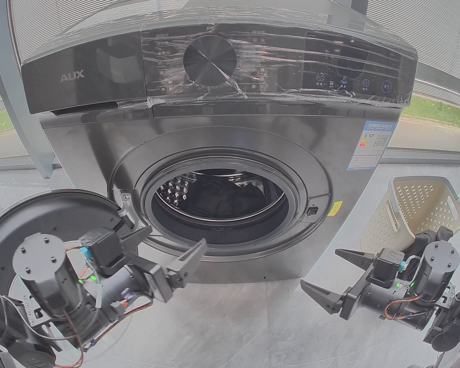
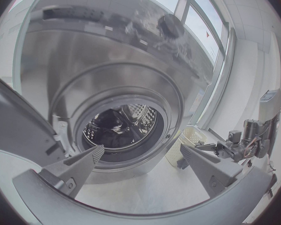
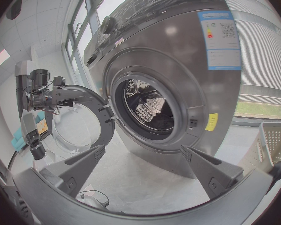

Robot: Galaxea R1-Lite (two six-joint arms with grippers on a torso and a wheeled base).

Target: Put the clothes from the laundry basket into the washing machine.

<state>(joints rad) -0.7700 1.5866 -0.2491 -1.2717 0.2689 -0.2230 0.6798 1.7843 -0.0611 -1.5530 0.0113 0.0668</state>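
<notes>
Clothes (image 1: 220, 200) in drum (image 1: 174, 190) look soft, light (pinch a fold). Basket (image 1: 383, 226) at drum's 3 o'clock. Left claw (image 1: 175, 235), right claw (image 1: 320, 268) gape empty.

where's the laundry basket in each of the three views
Head view: the laundry basket stands on the floor right of the washing machine.
Left wrist view: the basket sits by the machine's lower front corner.
Right wrist view: the basket is beside the machine, past the yellow sticker.
Shared landmark: the round drum opening.
</notes>
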